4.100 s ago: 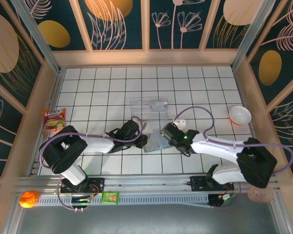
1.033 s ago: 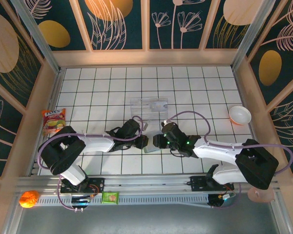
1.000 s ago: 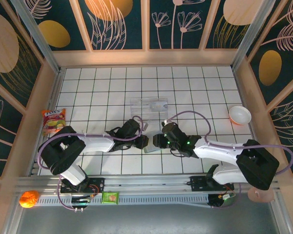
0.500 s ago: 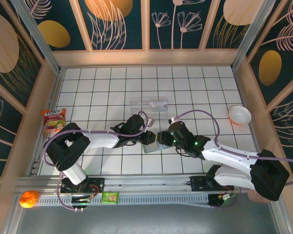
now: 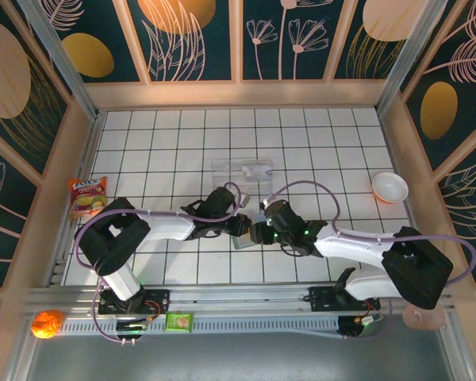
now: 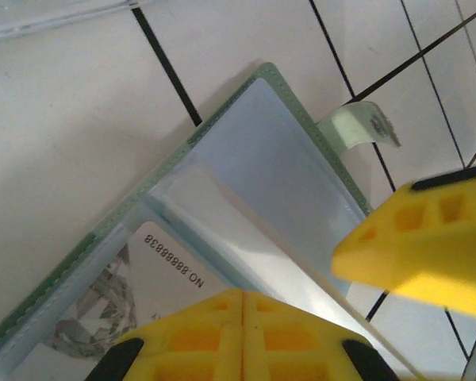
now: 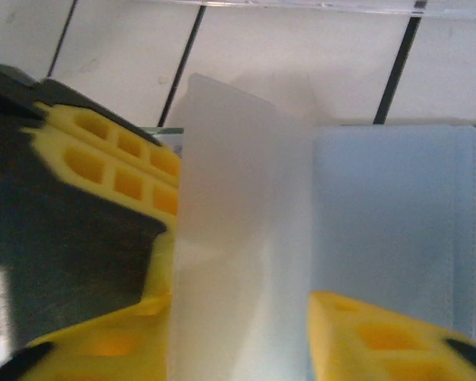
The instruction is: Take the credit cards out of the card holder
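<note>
You are mid-extraction: the card holder (image 6: 246, 214) lies open on the tiles between both arms. Your right gripper (image 7: 246, 341) pinches a frosted card (image 7: 238, 238); your left gripper (image 6: 325, 278), parted, pins the holder. Next, draw the card clear.

One card holder (image 5: 244, 236), one bowl (image 5: 389, 187), two packets.

"NO:88888838", printed upside down on credit card (image 6: 155, 278) inside card holder (image 6: 246, 159), just above lower yellow finger (image 6: 238, 333) of left gripper (image 6: 333, 294); red lettering on snack packet (image 5: 87, 196), illegible.
</note>
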You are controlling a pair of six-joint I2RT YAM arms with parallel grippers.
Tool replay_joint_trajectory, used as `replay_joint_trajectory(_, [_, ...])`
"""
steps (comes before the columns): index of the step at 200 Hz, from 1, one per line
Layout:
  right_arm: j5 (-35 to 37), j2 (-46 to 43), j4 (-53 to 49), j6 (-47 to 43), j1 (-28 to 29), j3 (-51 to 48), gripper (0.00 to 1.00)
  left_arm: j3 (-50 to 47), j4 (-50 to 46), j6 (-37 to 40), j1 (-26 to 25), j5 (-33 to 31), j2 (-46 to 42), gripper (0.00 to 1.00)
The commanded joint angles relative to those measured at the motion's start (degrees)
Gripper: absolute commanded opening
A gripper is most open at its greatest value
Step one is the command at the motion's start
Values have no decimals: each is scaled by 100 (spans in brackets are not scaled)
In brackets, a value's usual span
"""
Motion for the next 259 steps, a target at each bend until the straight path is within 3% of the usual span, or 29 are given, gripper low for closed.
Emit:
replay_joint_trajectory(1, [36, 65, 159, 163, 33, -83, 30, -22, 275, -92, -27, 9, -233, 7])
replay_joint_trajectory(29, [248, -76, 44, 713, -58, -266, 12, -151, 260, -58, -25, -132, -412, 9])
replay_joint_trajectory(47, [133, -244, 84, 1258, -274, -533, 9, -190, 70, 72, -31, -254, -438, 9])
replay_joint_trajectory(81, [133, 75, -312, 1878, -464, -572, 11, -332, -126, 196, -28, -552, -337, 8])
replay_joint_trajectory(126, [305, 105, -976, 2121, -470, -299, 39, -437, -90, 244, -30, -596, -185, 7])
replay_joint_trajectory(151, [473, -539, -1512, 2096, -474, -141, 45, -427, -142, 324, -27, -670, -180, 6])
replay_joint_trajectory(169, [745, -988, -2049, 1984, -478, 107, 44, -410, -130, 359, -29, -668, -142, 6])
replay_joint_trajectory(189, [622, -1262, -2017, 1544, -468, 330, 33, -407, -85, 368, -31, -659, -134, 6])
replay_joint_trajectory(211, [344, -890, -1770, 1111, -470, 669, 25, -409, -70, 362, -31, -659, -191, 6])
replay_joint_trajectory(259, [875, -96, -1709, 718, -486, 947, 24, -461, -120, 359, -27, -664, -352, 6])
